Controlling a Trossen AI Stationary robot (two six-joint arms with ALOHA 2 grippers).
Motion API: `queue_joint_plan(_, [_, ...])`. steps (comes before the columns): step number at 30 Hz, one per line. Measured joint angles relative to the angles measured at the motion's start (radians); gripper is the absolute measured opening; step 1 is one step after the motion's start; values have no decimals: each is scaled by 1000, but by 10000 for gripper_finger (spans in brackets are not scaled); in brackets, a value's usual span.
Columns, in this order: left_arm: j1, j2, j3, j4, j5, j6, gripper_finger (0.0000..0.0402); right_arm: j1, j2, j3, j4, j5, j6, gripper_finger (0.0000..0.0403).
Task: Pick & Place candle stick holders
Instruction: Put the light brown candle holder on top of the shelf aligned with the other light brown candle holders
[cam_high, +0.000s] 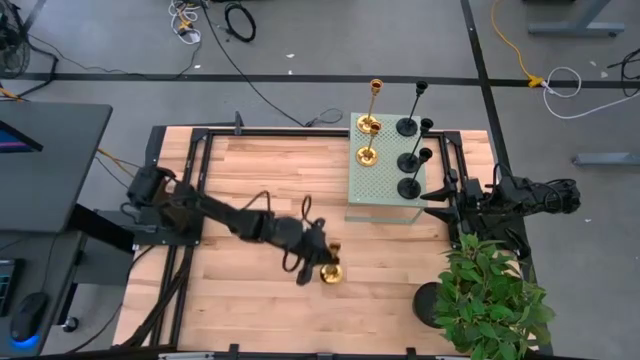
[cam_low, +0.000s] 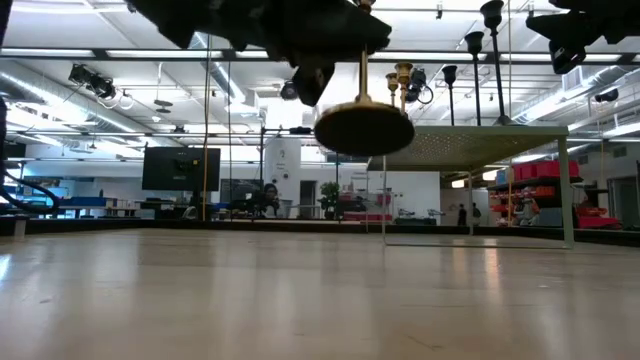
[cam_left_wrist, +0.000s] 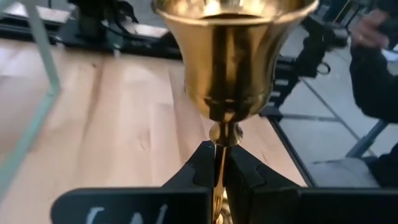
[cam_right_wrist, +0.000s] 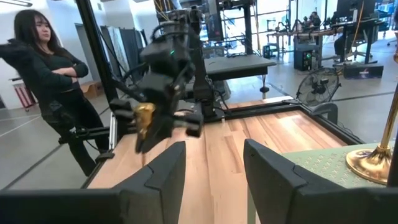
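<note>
My left gripper (cam_high: 322, 260) is at the table's middle, toward the near edge. It is shut on a shiny gold candlestick (cam_high: 331, 272), whose round base (cam_low: 363, 128) hangs well above the tabletop. A pale green perforated stand (cam_high: 385, 197) at the far right carries two gold candlesticks (cam_high: 368, 153) and three matte black ones (cam_high: 408, 160), all upright on their bases. My right gripper (cam_high: 440, 195) is open and empty just right of the stand. Its fingers stand apart in the right wrist view (cam_right_wrist: 214, 180). My left gripper pinches the gold candlestick's thin stem (cam_left_wrist: 219, 158) between its two fingers, just below the knob where the stem meets the cup. The fingers slant down from above. The candlestick hangs upright, base down, lifted clear of the table.
A potted green plant (cam_high: 490, 300) in a black round pot (cam_high: 430, 303) stands at the near right corner. Black frame rails (cam_high: 200, 180) run along the table's left and far sides. A person (cam_right_wrist: 50, 74) stands beyond the table. Bare wood (cam_high: 250, 310) lies left of my left gripper.
</note>
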Motion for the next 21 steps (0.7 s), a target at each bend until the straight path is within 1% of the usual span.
queue_joint_plan(3, [59,-33,4,-15,35,0,14,0,0,0,0,0,0,162])
queue_joint_plan(5, [96,-48,35,-67,55,1,14,0,0,0,0,0,-1,162])
queue_joint_plan(8, [147,-52,123,-206,71,37,14,0,0,0,-1,1,-7,162])
queue_joint_plan(10, [178,-52,186,-299,102,92,14,0,0,0,0,1,-18,162])
queue_joint_plan(12, [208,-52,241,-361,110,127,14,0,0,0,-1,1,-20,162])
queue_joint_plan(14, [238,-52,280,-391,116,144,14,0,0,0,0,2,-20,162])
queue_joint_plan(17, [280,-52,318,-404,158,182,14,0,0,0,0,2,-19,162])
queue_joint_plan(21, [333,-48,347,-405,168,188,14,0,0,0,0,2,-19,162])
